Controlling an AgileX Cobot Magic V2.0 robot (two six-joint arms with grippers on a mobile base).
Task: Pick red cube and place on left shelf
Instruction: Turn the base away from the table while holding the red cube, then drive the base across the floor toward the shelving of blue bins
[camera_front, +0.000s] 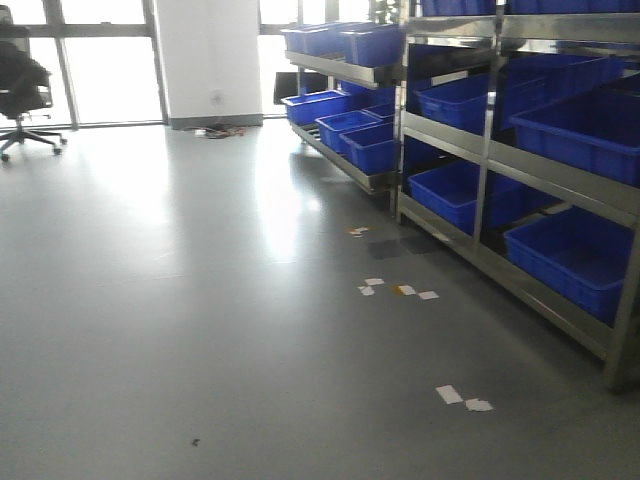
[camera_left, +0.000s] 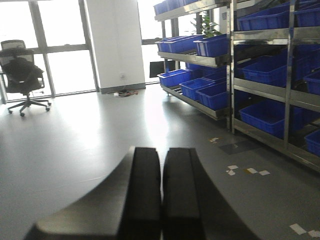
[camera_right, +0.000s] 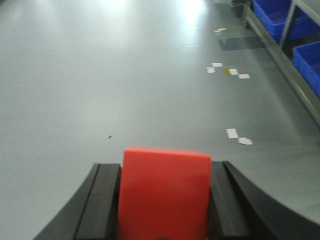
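My right gripper is shut on the red cube, which sits between its two black fingers and is held above the grey floor. My left gripper is shut and empty, its fingers pressed together above the floor. Stainless-steel shelf racks with blue bins line the right side of the front view. The farther rack is the leftmost one there. The racks also show in the left wrist view, and a low rail shows in the right wrist view. Neither gripper shows in the front view.
Open grey floor stretches ahead and left, with paper scraps near the racks. A black office chair stands at the far left by the windows. A white pillar and cables are at the back.
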